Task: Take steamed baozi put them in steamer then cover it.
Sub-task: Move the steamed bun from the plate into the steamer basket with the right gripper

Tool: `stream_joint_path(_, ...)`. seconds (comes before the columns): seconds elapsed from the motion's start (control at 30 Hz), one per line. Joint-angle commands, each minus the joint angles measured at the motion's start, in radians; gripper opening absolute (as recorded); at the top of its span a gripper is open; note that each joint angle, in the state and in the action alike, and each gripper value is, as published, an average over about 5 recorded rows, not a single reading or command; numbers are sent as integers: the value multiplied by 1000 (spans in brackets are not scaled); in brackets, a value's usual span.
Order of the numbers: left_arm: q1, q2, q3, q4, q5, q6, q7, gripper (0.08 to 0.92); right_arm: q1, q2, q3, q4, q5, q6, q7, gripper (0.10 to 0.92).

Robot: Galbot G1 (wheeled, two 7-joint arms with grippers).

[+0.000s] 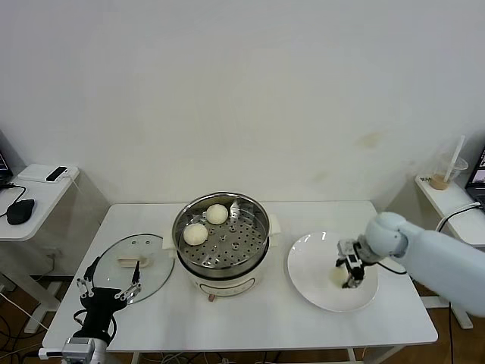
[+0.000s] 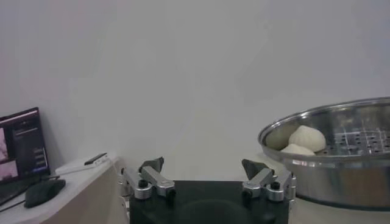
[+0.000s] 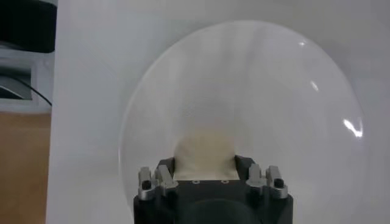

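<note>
Steamer (image 1: 220,236) uncovered; 2 baozi (image 1: 206,224) at back-left.

Table layout, steamer central.
Two baozi (image 1: 206,224) are seated in the steamer (image 1: 220,241); the cover (image 1: 135,265) is laid to its left, the plate (image 1: 311,265) with one bun (image 1: 338,275) to its right.

White table, plate and two side desks

A white plate (image 1: 318,284) lies on the white table (image 1: 258,318). A side desk (image 1: 26,201) carries a black mouse (image 1: 20,209); another desk (image 1: 447,199) holds a cup with straw (image 1: 449,171).
</note>
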Motion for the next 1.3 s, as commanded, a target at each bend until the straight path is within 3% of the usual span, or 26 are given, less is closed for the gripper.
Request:
stream_joint_path(0.03, 2, 3, 2, -6, -1, 0, 1, 823, 285, 14, -54, 10, 93, 4, -33, 628)
stream_joint_path(0.37, -2, 4, 1, -10, -3, 1, 2, 823, 592, 236, -199, -51, 208, -13, -15, 634)
stream_joint_path(0.83, 24, -5, -42, -19, -16, -2, -1, 823, 536, 595, -257, -132, 255, 21, 53, 636)
stream_joint_path(1.3, 32, -26, -58, -19, -16, -10, -2, 823, 431, 665, -379, -110, 144, 213, 72, 636)
